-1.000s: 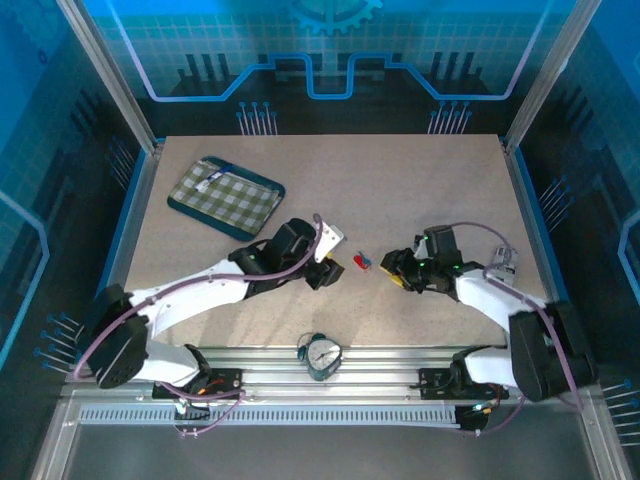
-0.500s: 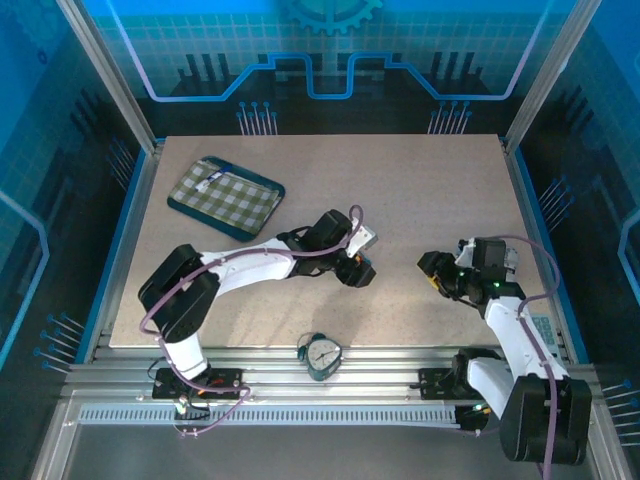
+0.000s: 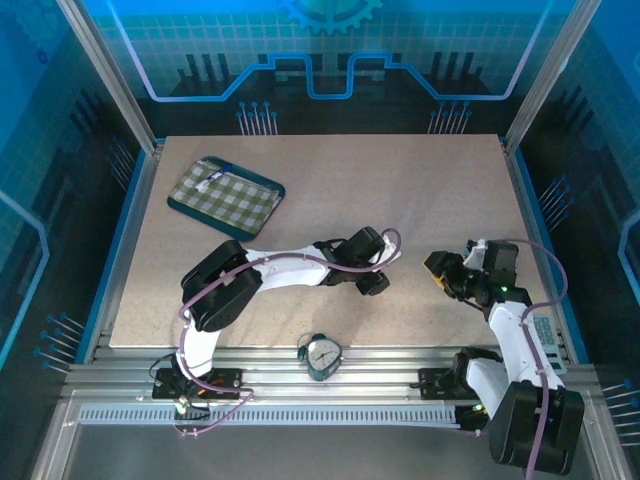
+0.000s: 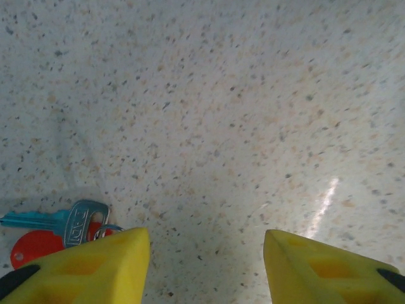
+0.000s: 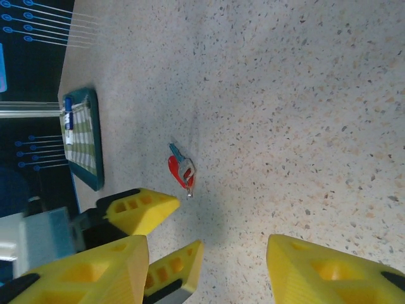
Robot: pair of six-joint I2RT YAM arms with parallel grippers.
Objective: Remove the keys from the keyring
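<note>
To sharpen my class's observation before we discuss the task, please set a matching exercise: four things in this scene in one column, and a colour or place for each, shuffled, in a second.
Things
1. key
2. keyring tag
3. checked tray
4. clock dial

Descriptions
A. far left part of the table
B. bright red
C. at the near edge, in the middle
D. grey and teal

Pairs: 1-D, 2-B, 3-A, 4-C

Evenly lit, sharp, faint glare streak
</note>
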